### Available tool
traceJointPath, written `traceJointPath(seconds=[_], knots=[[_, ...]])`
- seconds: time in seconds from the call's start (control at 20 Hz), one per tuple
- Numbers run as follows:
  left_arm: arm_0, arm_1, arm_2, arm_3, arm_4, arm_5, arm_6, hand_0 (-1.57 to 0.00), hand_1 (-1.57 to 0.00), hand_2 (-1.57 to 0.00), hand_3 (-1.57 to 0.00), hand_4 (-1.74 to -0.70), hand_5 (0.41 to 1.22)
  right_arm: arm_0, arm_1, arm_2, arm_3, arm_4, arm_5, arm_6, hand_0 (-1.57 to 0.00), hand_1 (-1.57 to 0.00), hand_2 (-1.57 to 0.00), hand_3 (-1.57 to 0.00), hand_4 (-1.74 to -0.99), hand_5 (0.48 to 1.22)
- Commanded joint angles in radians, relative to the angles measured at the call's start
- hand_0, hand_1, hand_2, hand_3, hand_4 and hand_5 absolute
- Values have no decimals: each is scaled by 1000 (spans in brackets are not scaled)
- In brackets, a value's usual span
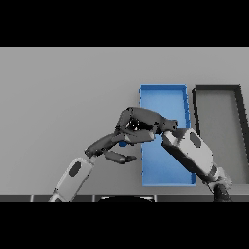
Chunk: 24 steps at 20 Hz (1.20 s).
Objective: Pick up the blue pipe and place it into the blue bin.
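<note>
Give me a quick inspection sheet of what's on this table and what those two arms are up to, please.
Surface: grey table, bare on its left side.
Job's things: blue bin right of centre; blue pipe, only a small blue bit shows under the hands, at the bin's left edge.
Clutter: dark grey bin to the right of the blue bin.
Hands: right hand with curled fingers over the pipe spot; whether it grips the pipe cannot be told. Left hand with straight fingers, reaching toward the same spot.
Cables: nothing seen.
Surroundings: nothing seen beyond the table.
</note>
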Motion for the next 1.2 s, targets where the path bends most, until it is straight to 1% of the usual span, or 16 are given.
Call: traceJointPath(seconds=[0.0,0.05,0.1,0.15,0.2,0.3,0.35,0.45,0.5,0.6,0.75,0.85,0.9,1.0,1.05,1.15], knots=[[4,-4,-3,-1,-1,3,5,-1,-1,-1,-1,-920,503,-23,-13,-24,-5,-53,-21,11,-1571,-1571,-1571,-1571,-1689,1171],[1,-2,2,-7,5,0,28,-1,-1,-1,-1,-919,503,-75,-30,-53,-12,-108,-48,15,-1571,-1571,-1571,-1571,-1699,1154],[7,-10,-7,-16,3,2,37,0,0,0,0,-917,503,-120,-44,-86,10,-155,-67,0,-1571,-1571,-1571,-1571,-1707,1141],[20,6,-3,-31,9,-4,20,0,0,0,0,-915,503,-163,-70,-113,41,-155,-63,-26,-1571,-1571,-1571,-1571,-1714,1134],[21,11,-3,-34,5,-2,9,0,0,0,0,-912,502,-202,-89,-133,61,-163,-83,-36,-1571,-1571,-1571,-1571,-1720,1127],[14,11,-4,-35,-1,0,12,0,0,1,0,-907,499,-278,-116,-168,132,-157,-133,-58,-1571,-1571,-1571,-1571,-1727,1113],[19,12,-4,-40,3,-2,6,1,1,1,1,-903,495,-297,-133,-177,175,-133,-162,-66,-1571,-1571,-1571,-1571,-1730,1110],[23,16,-1,-36,9,-9,8,1,1,1,1,-907,491,-325,-169,-199,273,-93,-182,-81,-1571,-1571,-1571,-1571,-1734,1127],[32,11,-8,-43,8,-7,-1,1,1,1,1,-907,491,-324,-179,-205,310,-86,-197,-73,-1571,-1571,-1571,-1571,-1735,1131],[21,27,14,-37,20,-13,0,1,1,1,1,-911,487,-297,-218,-209,391,-42,-186,-77,-1571,-1571,-1571,-1571,-1737,1135],[19,12,7,-32,20,-11,18,1,1,1,1,-902,489,-216,-236,-208,459,-29,-216,-55,-1571,-1571,-1571,-1571,-1739,1120],[16,14,6,-29,13,-9,14,1,1,1,1,-893,487,-149,-238,-190,473,-13,-238,-52,-1571,-1571,-1571,-1571,-1740,1121],[17,16,12,-32,24,-13,22,1,1,1,1,-894,483,-125,-243,-181,482,-5,-244,-39,-1571,-1571,-1571,-1571,-1740,1122],[14,13,19,-30,28,-8,29,1,1,1,1,-890,474,-59,-250,-160,477,3,-279,-11,-1571,-1571,-1571,-1571,-1740,1120],[27,24,18,-39,31,-13,18,1,1,1,1,-888,473,-16,-246,-147,460,-5,-302,7,-1571,-1571,-1571,-1571,-1741,1120],[10,17,22,-25,26,-7,22,1,1,1,1,-887,466,32,-246,-123,464,-4,-343,56,-1571,-1571,-1571,-1571,-1741,1120]])
